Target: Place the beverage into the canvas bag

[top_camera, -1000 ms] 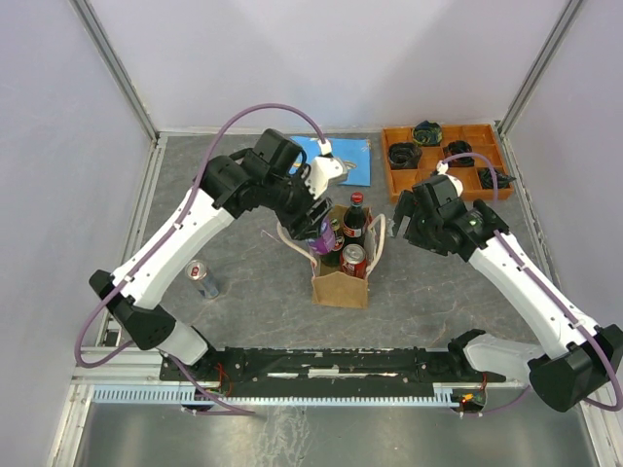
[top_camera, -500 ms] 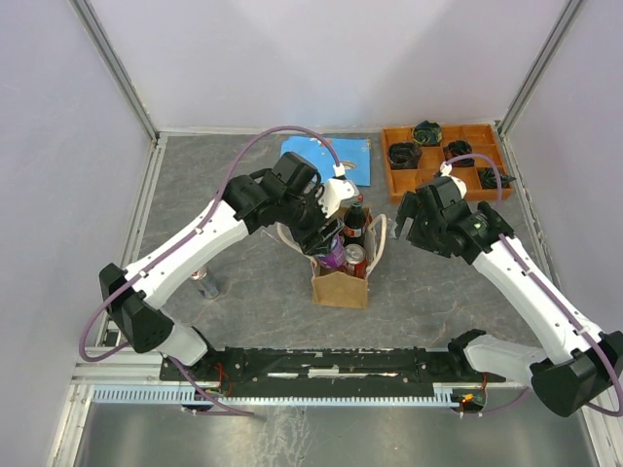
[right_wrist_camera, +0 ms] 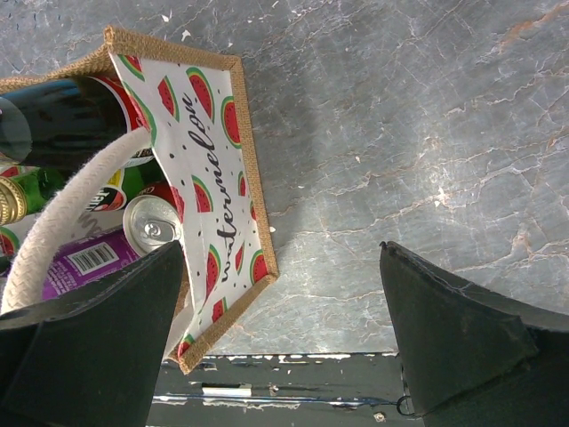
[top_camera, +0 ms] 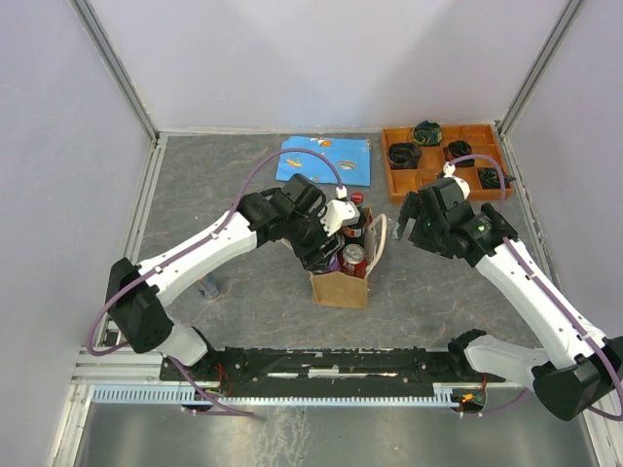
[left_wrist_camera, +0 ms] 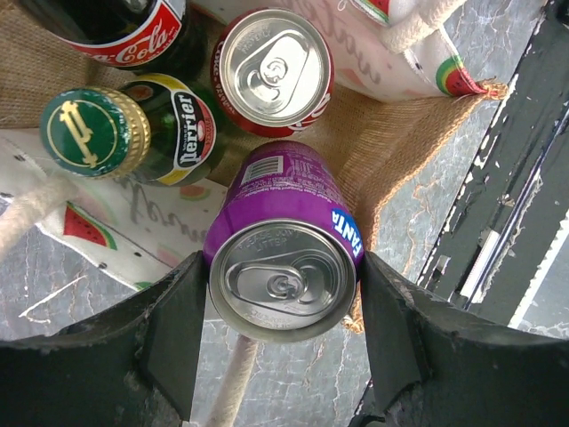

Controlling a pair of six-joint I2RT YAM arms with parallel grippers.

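– While the left gripper (left_wrist_camera: 284,331) clamps the purple can (left_wrist_camera: 283,258) by its sides, jaws part-open, where does it sit?
– At the mouth of the canvas bag (left_wrist_camera: 378,147), upright, long axis vertical, tab up; red can (left_wrist_camera: 274,69) at twelve o'clock. Judged: rigid, slick, moderately heavy; a mid-wall grip suits. Right gripper (right_wrist_camera: 280,262) gapes wide, empty.

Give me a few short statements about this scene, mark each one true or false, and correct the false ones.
1. The left gripper grips a purple soda can at the mouth of the tan canvas bag. True.
2. A red can and a green glass bottle stand inside the bag. True.
3. The right gripper is shut on a rope handle. False: its jaws are wide open and hold nothing.
4. The orange tray lies at the table's near left. False: it lies at the far right.
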